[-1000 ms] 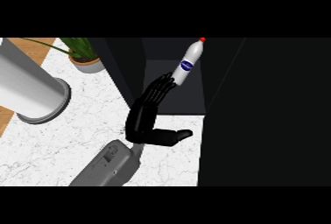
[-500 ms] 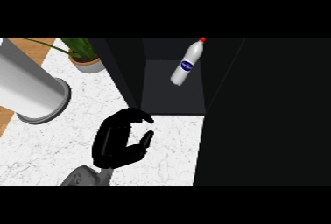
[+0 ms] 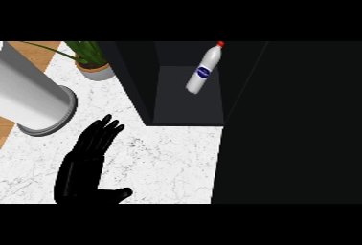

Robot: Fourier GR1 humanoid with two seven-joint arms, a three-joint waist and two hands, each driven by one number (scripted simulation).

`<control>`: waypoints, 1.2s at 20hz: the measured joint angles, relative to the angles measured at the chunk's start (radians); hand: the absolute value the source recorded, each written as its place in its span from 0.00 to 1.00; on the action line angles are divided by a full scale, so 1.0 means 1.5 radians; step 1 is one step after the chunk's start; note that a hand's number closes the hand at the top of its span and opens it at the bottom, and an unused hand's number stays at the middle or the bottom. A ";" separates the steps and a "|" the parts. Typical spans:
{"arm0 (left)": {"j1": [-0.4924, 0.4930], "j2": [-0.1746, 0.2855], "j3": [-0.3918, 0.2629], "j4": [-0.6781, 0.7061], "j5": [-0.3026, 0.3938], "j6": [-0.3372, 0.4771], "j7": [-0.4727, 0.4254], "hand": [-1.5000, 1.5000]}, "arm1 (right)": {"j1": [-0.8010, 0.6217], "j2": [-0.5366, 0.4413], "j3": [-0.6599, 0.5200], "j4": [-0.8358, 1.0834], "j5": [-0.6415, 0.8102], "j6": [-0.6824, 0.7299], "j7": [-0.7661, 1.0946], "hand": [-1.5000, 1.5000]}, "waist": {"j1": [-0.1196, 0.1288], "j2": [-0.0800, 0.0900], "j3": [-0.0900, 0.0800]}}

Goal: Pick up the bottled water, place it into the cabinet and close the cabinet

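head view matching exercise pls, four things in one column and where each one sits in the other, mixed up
1 bottled water
2 potted plant
3 grey cylinder
4 left hand

A open, over the marble counter, lower left
B inside the dark cabinet
C top left, beside the cabinet
D upright at the view's left edge

Pairs: 1-B, 2-C, 3-D, 4-A

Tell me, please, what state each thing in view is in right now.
bottled water: inside the cabinet, red cap on, no hand touching it.
cabinet: open, not yet closed.
left hand: open, fingers straight, over the counter, holding nothing.
right hand: not in view.
potted plant: upright on the counter.
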 measured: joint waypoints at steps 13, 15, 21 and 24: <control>0.109 0.096 0.099 -0.074 0.099 -0.083 0.010 0.00 | -0.112 -0.052 0.083 -0.001 0.019 -0.019 0.060 1.00 | 0.027 -0.002 -0.006; 0.119 0.111 0.115 -0.082 0.110 -0.096 0.012 0.00 | -0.119 -0.049 0.091 0.000 0.018 -0.033 0.069 1.00 | 0.031 0.000 -0.006; 0.151 0.149 0.147 -0.092 0.141 -0.150 0.013 0.00 | -0.129 -0.035 0.107 0.005 0.010 -0.057 0.083 1.00 | 0.052 0.009 -0.007; 0.160 0.164 0.160 -0.094 0.153 -0.173 0.014 0.00 | -0.146 -0.034 0.108 0.006 0.005 -0.058 0.092 1.00 | 0.066 0.014 -0.007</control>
